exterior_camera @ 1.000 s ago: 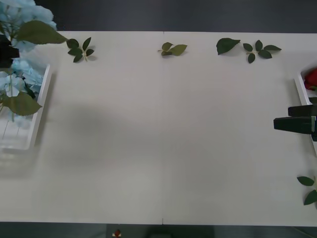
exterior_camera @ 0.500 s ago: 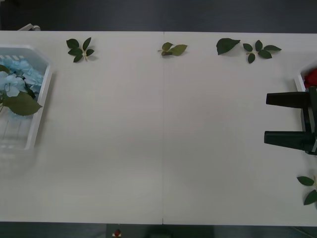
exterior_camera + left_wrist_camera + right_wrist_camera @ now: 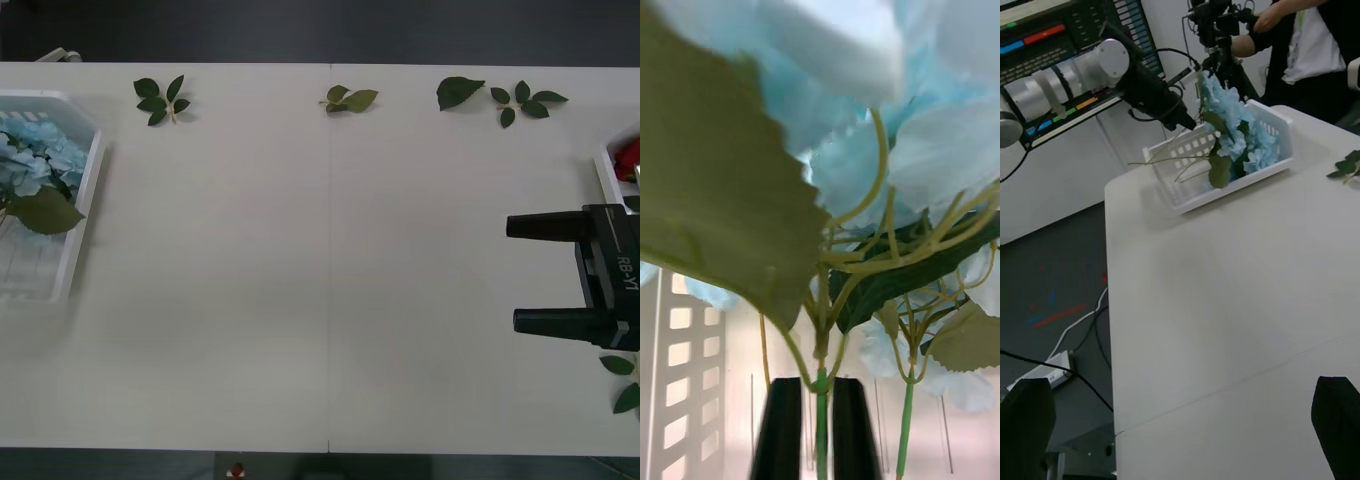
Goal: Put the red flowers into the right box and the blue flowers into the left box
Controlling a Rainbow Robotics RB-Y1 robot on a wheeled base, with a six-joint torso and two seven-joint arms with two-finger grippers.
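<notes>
Left wrist view: fluffy blue flowers [image 3: 865,112]

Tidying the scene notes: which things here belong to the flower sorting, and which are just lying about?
Job:
blue flowers, stem loose in left tool
left box
red flowers
right box
right tool, open

Lying about:
leaf sprigs on table

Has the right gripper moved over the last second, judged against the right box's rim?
Yes. The right gripper has slid from beside the right box toward the table's middle and the robot, jaws still wide open.
</notes>
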